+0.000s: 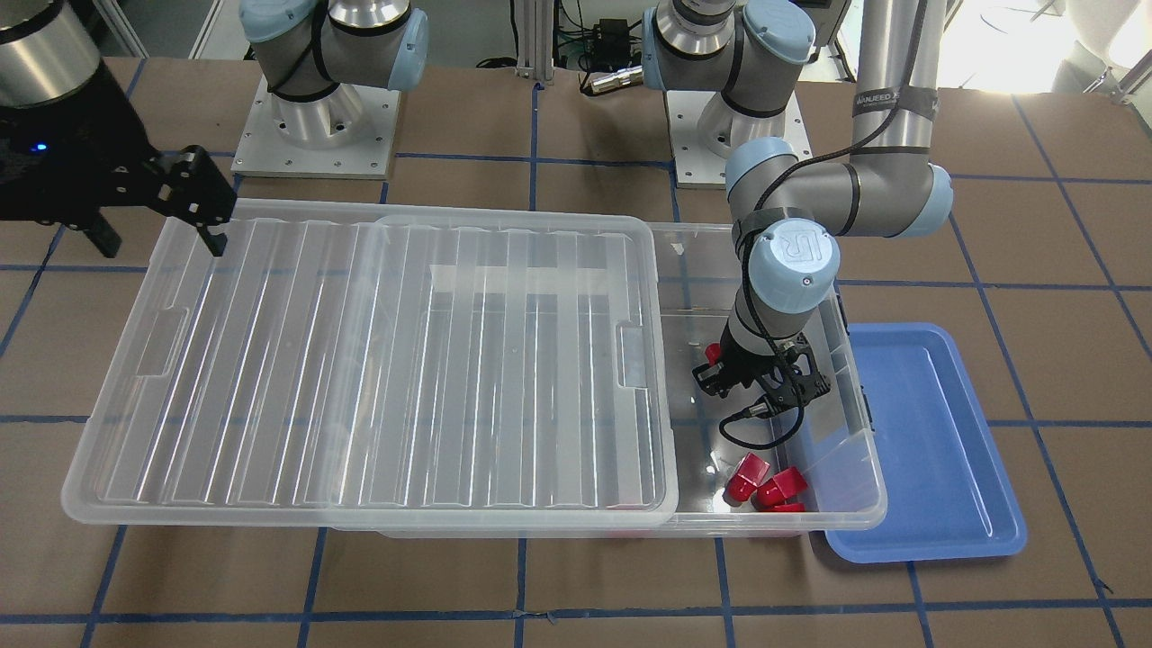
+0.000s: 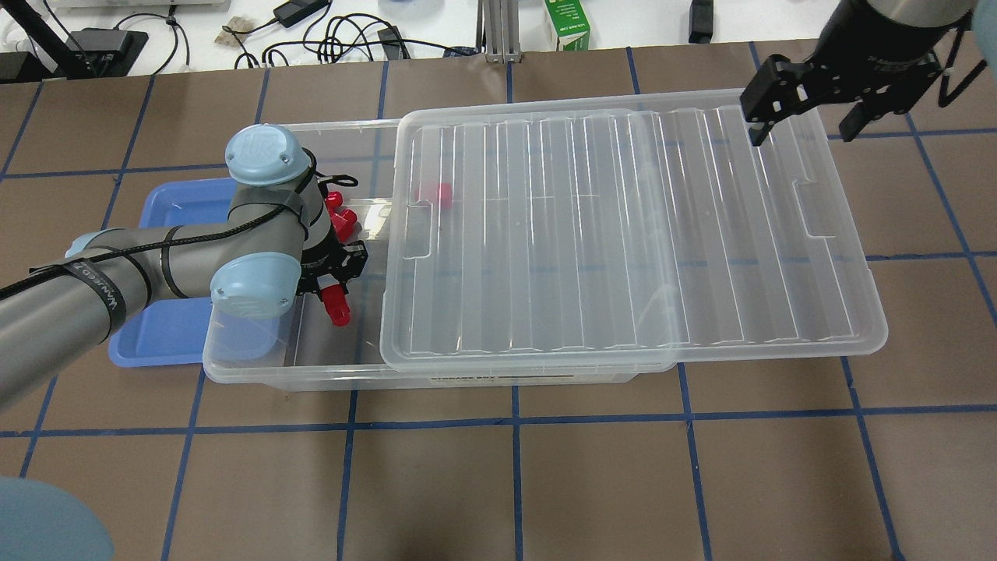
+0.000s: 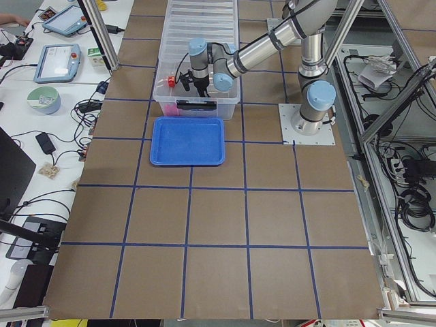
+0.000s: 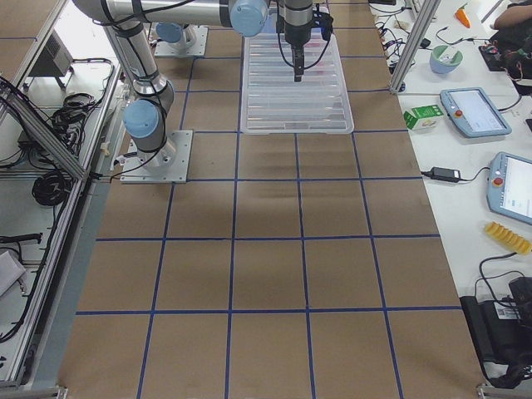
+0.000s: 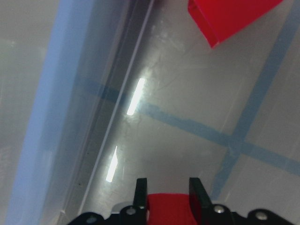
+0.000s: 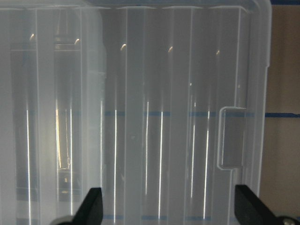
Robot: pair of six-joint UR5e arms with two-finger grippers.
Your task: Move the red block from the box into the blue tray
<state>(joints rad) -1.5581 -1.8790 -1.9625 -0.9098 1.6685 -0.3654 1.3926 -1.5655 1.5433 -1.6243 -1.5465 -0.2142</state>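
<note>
The left gripper [image 2: 333,294] was seen lowered into the uncovered end of the box [image 2: 467,379]. Its claw was drawn narrow, and the red block [image 5: 168,209] was pinched between the two fingers [image 5: 140,196]. The red block was thus held inside the box, near the end wall. From the left wrist view it appeared to be held clear of the box floor.

The lid [image 2: 623,234] was laid flat on top of the box but shifted along it, so that it overhung the far end and only the end with the left gripper was exposed. A small cluster of other red blocks [image 1: 765,486] was seen lying on the box floor in that exposed end, against the long wall farther from the robot's base. One further red piece [image 2: 440,195] was made out through the lid, just inside its edge.

The blue tray [image 1: 927,450] was set on the table just outside the uncovered end of the box, alongside the end wall.

The right gripper [image 1: 157,229] was held above the lid's corner at the opposite end of the box. Its claw was spread wide, and the ribbed lid was seen between its fingertips in the right wrist view.
</note>
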